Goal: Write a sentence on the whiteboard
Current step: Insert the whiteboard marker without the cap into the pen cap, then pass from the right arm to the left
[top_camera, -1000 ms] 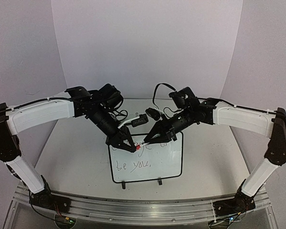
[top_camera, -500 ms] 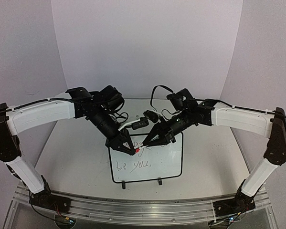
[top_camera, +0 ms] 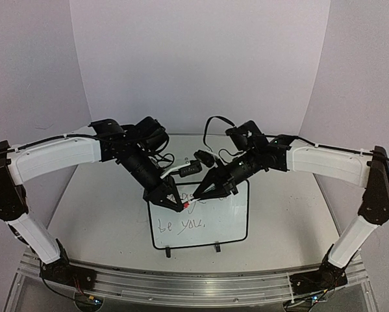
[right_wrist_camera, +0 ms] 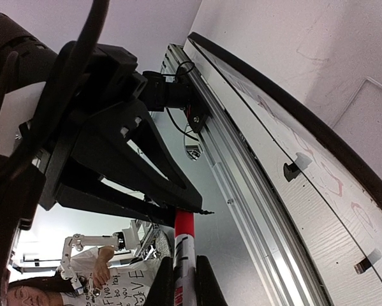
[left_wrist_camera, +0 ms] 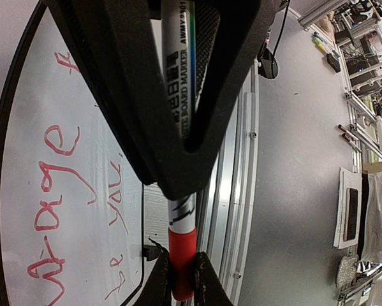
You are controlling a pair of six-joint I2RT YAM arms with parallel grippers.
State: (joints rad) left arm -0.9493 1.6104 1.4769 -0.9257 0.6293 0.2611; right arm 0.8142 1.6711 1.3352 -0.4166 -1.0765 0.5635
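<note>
The whiteboard stands at the table's middle, its two black clips on the near edge. The sentence shows as thin lettering; the "be you," line is readable, and the upper line is partly hidden by the grippers. Both grippers meet just above the board's upper left. My left gripper is shut on the marker's red cap. My right gripper is shut on the marker's white body. In the left wrist view the lettering looks red on the whiteboard.
An aluminium rail runs along the near table edge. A black cabled camera sits on each arm's wrist. White backdrop walls close off the back and both sides.
Both grippers, joined on the marker, shifted slightly left and down over the board's top edge, then held still.
</note>
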